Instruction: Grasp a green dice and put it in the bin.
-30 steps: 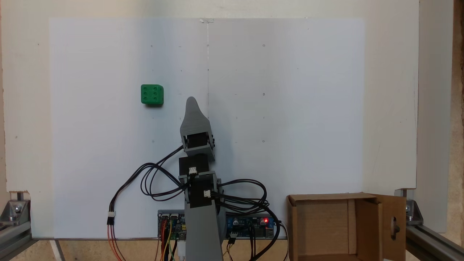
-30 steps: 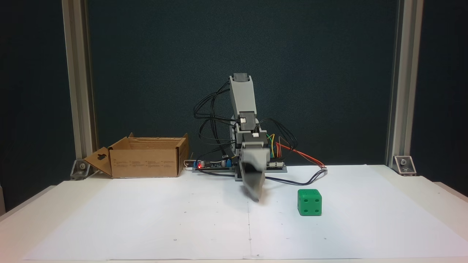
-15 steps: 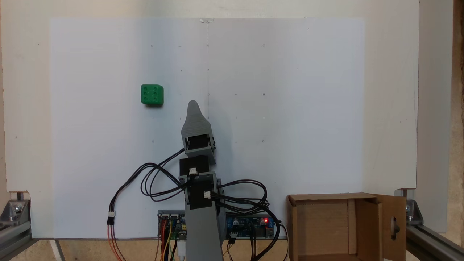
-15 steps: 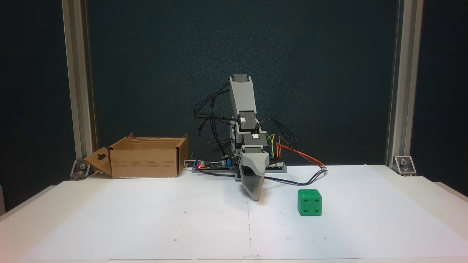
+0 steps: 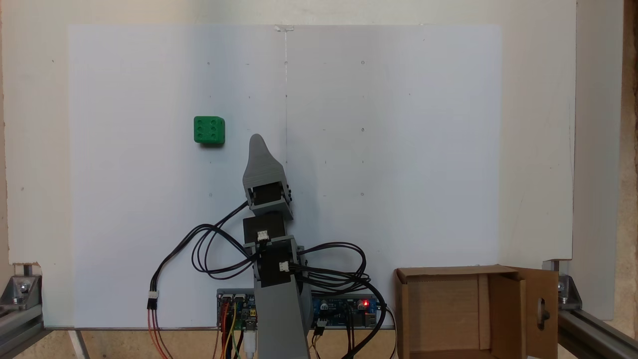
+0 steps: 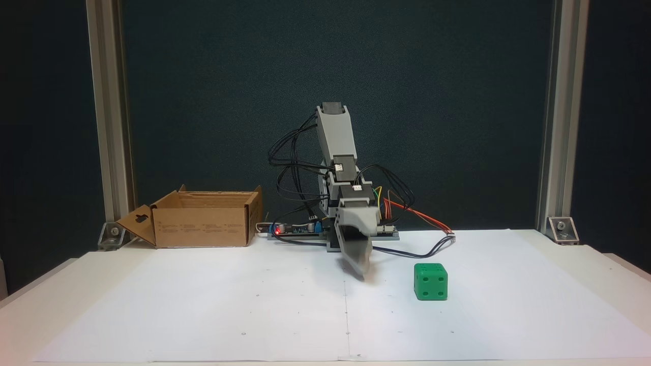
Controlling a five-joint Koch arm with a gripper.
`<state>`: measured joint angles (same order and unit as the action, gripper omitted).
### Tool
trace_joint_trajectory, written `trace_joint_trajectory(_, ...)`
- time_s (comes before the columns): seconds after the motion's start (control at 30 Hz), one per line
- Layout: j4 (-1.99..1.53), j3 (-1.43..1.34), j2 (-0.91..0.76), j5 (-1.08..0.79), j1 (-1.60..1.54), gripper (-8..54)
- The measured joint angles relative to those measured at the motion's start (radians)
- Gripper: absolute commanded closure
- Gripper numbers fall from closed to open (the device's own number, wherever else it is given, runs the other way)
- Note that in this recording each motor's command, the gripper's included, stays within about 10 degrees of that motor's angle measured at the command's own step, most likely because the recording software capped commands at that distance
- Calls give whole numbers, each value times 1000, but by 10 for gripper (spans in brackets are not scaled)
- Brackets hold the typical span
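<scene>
Both fixed views show the rounded green dice on white paper, cardboard bin holding nothing visible, gripper spread untellable.

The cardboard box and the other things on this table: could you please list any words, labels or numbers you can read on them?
No text can be read.
Brown corrugated cardboard box: faint printed lines on its side, too small to read.
Small bright green plastic dice: no writing, just sunken pips, six on the top face in a fixed view, four on the face towards the other camera.
Circuit boards at the arm's base: markings too small to read.
</scene>
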<state>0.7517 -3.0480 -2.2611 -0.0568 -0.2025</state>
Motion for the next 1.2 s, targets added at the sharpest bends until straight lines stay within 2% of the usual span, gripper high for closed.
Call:
trace_joint_trajectory(0.17,187,52,0,0,3,31)
trace_joint_trajectory(0.33,104,210,0,0,9,12)
trace_joint_trajectory(0.6,-408,456,0,-2,9,13)
trace_joint_trajectory(0.77,-741,718,0,0,6,25)
trace_joint_trajectory(0.9,-1002,782,0,14,-38,25)
trace_joint_trajectory(1.2,-1565,1019,29,224,-126,23)
